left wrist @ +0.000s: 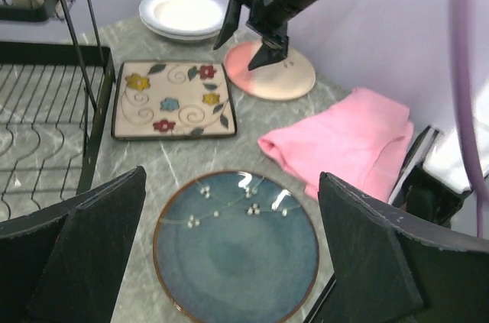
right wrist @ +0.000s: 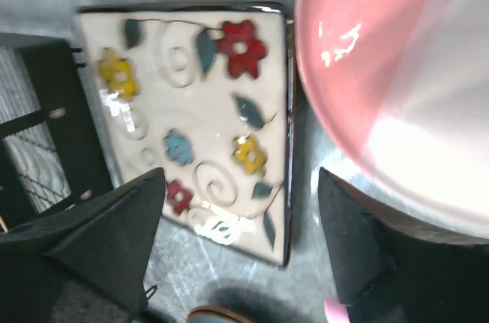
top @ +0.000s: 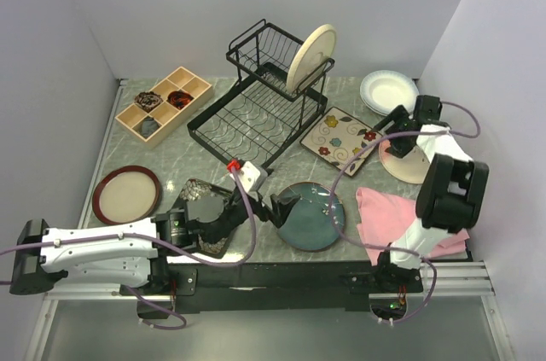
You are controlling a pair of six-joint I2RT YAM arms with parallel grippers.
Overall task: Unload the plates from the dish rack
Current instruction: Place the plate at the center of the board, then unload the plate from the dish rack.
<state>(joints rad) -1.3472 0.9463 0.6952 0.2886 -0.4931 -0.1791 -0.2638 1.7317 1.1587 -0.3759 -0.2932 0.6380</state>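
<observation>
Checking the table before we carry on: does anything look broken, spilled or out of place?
Nothing looks broken or spilled. One round cream plate leans in the upper frame of the black wire dish rack. Only the pink folded cloth looks untidy, rumpled near the right front corner of the grey marble table.

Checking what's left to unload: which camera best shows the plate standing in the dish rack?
Top external: the cream plate stands nearly whole, on edge, in the upper frame of the dish rack. Left wrist catches only a sliver at its top left corner; right wrist misses it.
</observation>
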